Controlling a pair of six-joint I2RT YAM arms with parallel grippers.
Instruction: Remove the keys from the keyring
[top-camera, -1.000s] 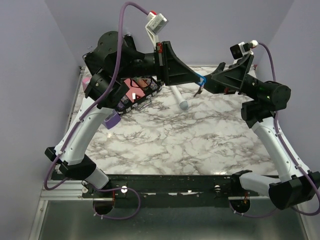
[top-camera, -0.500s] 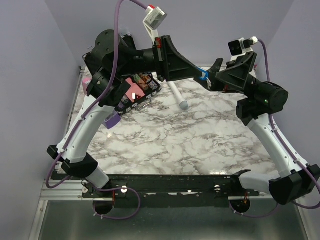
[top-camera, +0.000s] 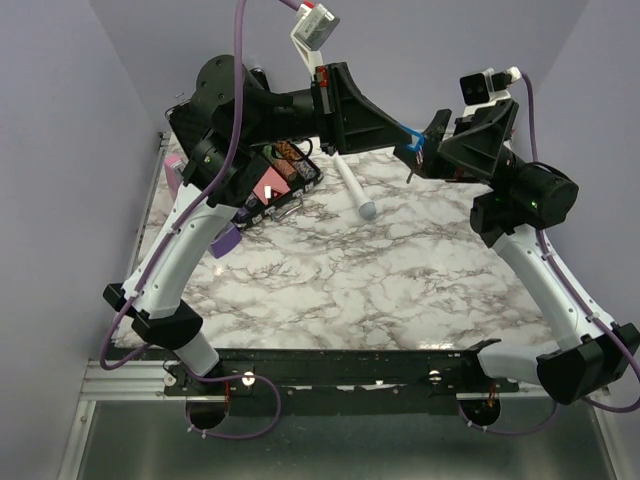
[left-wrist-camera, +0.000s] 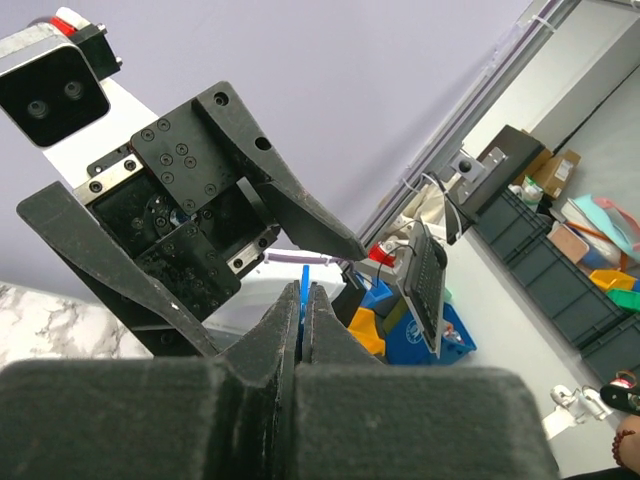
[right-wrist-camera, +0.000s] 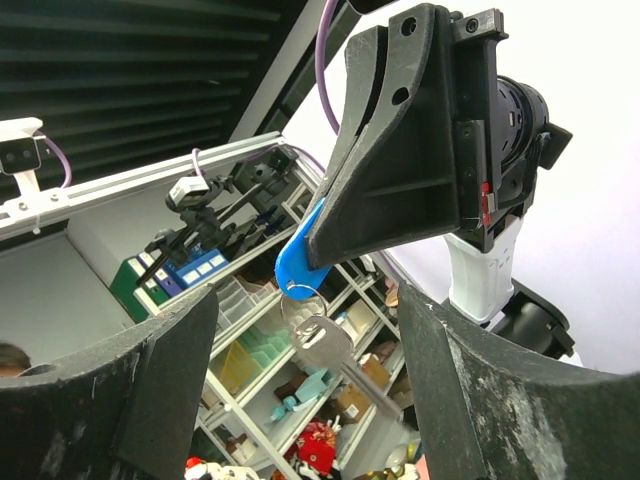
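Note:
My left gripper (top-camera: 400, 135) is raised high over the back of the table and shut on the blue tag of the keyring (top-camera: 409, 139). In the left wrist view the blue keyring (left-wrist-camera: 304, 283) shows as a thin edge pinched between the shut jaws of the left gripper (left-wrist-camera: 302, 300). In the right wrist view the keyring (right-wrist-camera: 300, 255) hangs from the left gripper (right-wrist-camera: 400, 150), and a silver key (right-wrist-camera: 335, 350) dangles from its thin wire ring. My right gripper (right-wrist-camera: 308, 320) is open, its fingers on either side of the key and apart from it. From above, the right gripper (top-camera: 425, 148) faces the left one.
A white wand (top-camera: 355, 190) lies on the marble table (top-camera: 400, 270) under the grippers. A black tray (top-camera: 285, 180) with pink and dark items sits at the back left. A purple object (top-camera: 225, 241) lies on the table by the left arm.
Both grippers have lifted, carrying the keyring higher. The right gripper has tilted up and come in around the hanging key, its jaws narrowing a little.

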